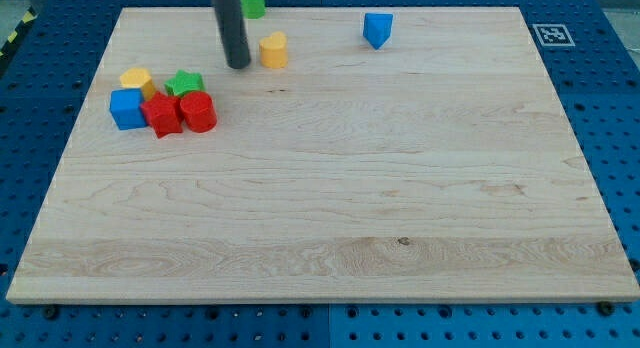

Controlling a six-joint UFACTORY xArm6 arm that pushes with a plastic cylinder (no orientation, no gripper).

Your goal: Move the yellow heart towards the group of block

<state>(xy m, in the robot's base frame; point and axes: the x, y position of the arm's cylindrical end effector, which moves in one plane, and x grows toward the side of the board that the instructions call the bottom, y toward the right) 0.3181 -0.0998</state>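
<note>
The yellow heart [273,50] lies near the view's top, left of centre. My tip [238,64] rests on the board just to the heart's left, a small gap apart. The group sits at the view's left: a yellow block [136,82], a green star [184,84], a blue cube [126,109], a red star [161,115] and a red cylinder [198,112], packed close together. The group lies below and left of my tip.
A green block [253,1] sits at the board's top edge, partly hidden behind the rod. A blue block [377,29] lies at the top, right of centre. The wooden board [350,188] sits on a blue pegboard table, with a marker tag [552,34] at top right.
</note>
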